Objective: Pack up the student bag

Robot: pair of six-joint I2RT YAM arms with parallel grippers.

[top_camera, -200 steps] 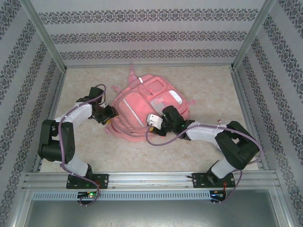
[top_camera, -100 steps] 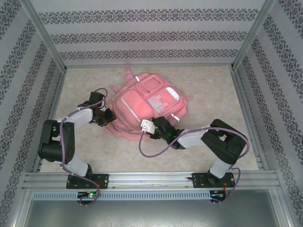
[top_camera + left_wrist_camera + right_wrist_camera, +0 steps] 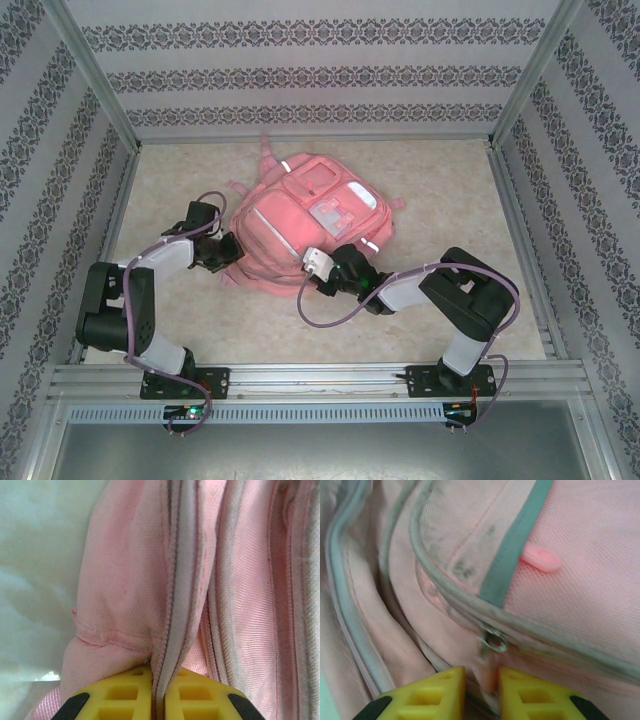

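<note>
Tabletop (image 3: 455,205) holds student bag (image 3: 300,215) — up close, left hand (image 3: 158,682) pinches seam.

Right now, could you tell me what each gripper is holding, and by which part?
The left gripper pinches the student bag by a zipped seam fold; the right gripper holds nothing yet, its fingers part open just below a zip slider.
</note>
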